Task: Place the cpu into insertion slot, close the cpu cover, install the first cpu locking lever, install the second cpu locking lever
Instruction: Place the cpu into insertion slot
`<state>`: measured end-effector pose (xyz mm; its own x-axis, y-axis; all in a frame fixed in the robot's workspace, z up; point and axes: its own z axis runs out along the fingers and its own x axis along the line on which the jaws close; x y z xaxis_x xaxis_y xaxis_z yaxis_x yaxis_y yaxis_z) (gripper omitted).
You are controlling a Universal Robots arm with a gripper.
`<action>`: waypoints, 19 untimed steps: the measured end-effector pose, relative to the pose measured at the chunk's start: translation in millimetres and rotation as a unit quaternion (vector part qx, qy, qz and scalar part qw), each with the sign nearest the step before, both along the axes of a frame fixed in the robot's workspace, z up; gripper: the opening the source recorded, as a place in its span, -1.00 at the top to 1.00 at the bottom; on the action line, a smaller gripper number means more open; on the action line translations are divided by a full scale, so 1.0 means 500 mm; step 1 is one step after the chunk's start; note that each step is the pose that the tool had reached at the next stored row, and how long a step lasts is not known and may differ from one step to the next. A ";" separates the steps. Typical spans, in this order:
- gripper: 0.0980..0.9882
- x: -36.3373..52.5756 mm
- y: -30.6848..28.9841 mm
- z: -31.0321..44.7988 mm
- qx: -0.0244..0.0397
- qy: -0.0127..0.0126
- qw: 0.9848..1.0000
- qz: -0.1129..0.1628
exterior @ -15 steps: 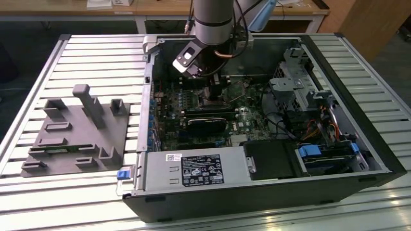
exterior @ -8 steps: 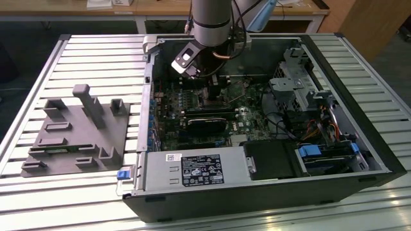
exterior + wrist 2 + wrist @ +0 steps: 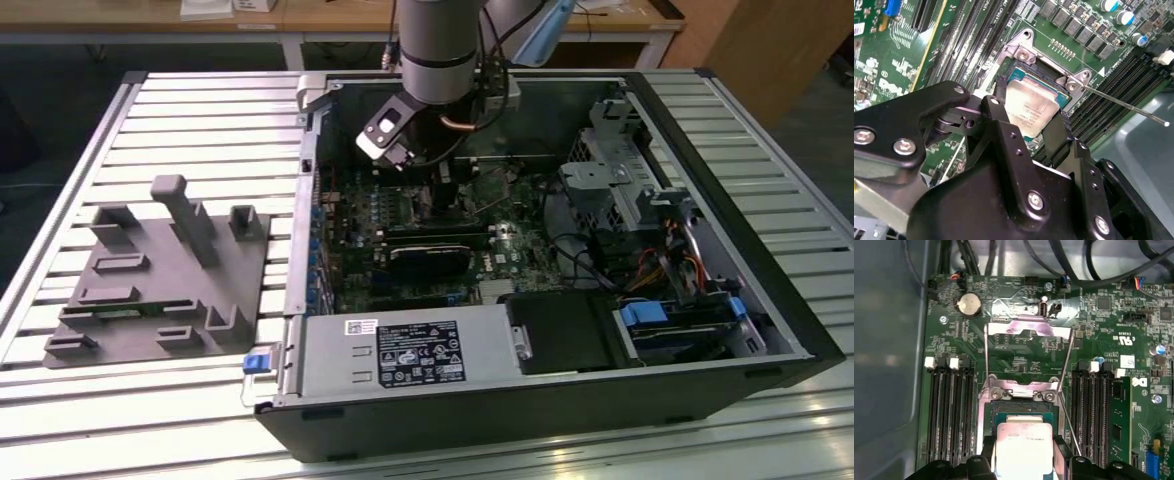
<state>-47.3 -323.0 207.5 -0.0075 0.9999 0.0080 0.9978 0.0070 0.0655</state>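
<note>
Cpu (image 3: 1038, 109) between fingers (image 3: 1056, 137) of end effector (image 3: 1030, 111)

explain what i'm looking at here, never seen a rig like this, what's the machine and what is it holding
The machine is a robot arm reaching down into an open computer case that lies on a slatted table. The exterior view looks at this from off the arm; a grey holder block sits on the exterior view's left. The two wrist views come from cameras riding on the arm, looking at the green motherboard. The black gripper has its two fingers closed on either side of the cpu, the silver square chip, right at the insertion slot. I cannot tell whether the chip is fully seated. In the first wrist view the cpu cover is flipped open off the slot, and the thin wire levers are swung open.
</note>
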 end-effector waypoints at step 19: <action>0.01 0.001 0.007 -0.024 0.001 0.000 1.000 -0.027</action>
